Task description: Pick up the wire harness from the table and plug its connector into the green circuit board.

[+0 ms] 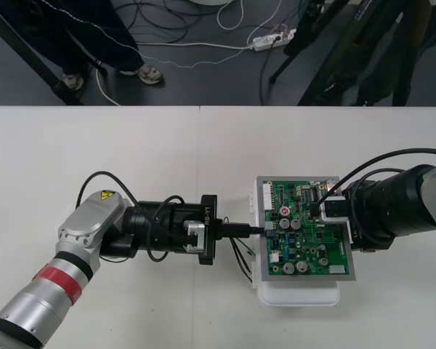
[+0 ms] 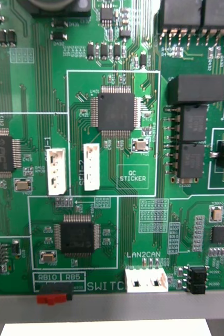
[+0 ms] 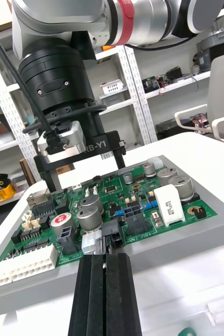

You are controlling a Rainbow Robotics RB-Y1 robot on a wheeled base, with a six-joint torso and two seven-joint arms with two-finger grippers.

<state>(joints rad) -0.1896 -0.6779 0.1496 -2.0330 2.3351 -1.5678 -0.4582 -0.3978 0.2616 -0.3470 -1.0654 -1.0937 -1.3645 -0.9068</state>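
Pinching the plug (image 3: pixel 112 242), left hand (image 3: pixel 104 257) meets board (image 3: pixel 139 181).

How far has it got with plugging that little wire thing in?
Pickup looks done: the left gripper is shut on the harness plug, held at the green board's edge. The right gripper, open, stands at the board's right edge. Left: seating the plug, not clearly in.

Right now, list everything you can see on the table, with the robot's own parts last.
Table: one, light, beneath everything.
Base: one, white, under the board.
Circuit board: one, green, on the base.
Wire harness: one, thin wires with a black plug, at the board's left edge, between the left gripper's fingers.
Left gripper: one, black fingers, shut on the wire harness.
Right gripper: one, black fingers, open, at the board's right edge.
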